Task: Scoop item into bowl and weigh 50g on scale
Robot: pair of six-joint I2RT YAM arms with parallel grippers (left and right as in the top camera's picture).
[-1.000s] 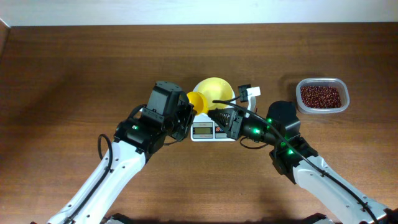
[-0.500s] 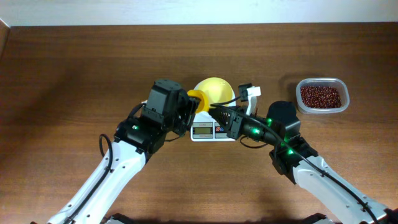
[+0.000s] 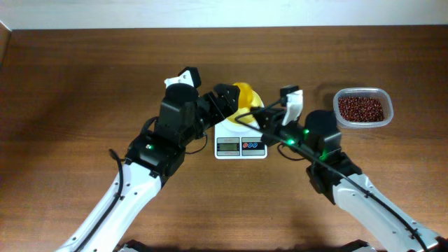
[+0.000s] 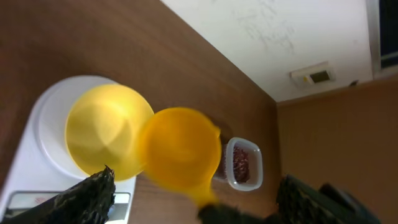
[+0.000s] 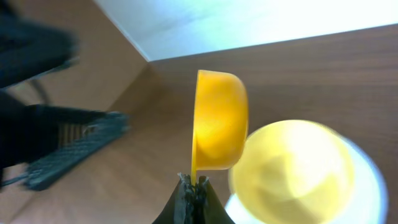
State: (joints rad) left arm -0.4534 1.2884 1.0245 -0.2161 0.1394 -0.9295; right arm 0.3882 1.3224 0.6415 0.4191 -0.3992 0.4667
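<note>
The yellow scoop [image 5: 217, 121] is tipped on its side, empty, with my right gripper [image 5: 194, 182] shut on its thin handle. It hangs just beside the pale yellow bowl [image 5: 292, 168], which stands empty on the white scale [image 3: 241, 145]. My left gripper [image 4: 198, 177] is open, its dark fingers [image 4: 87, 196] spread wide on either side of the scoop [image 4: 180, 149] without touching it. The bowl [image 4: 109, 137] lies to the left of the scoop in the left wrist view. The red-brown beans [image 3: 361, 108] fill a clear tub at the right.
The clear tub [image 4: 242, 165] stands on the wooden table to the right of the scale. Both arms crowd together over the scale at the table's middle. A pale wall runs along the table's far edge.
My left gripper has opened, let go of the scoop and risen towards the far side. The right gripper keeps the handle and has shifted slightly towards the far side.
</note>
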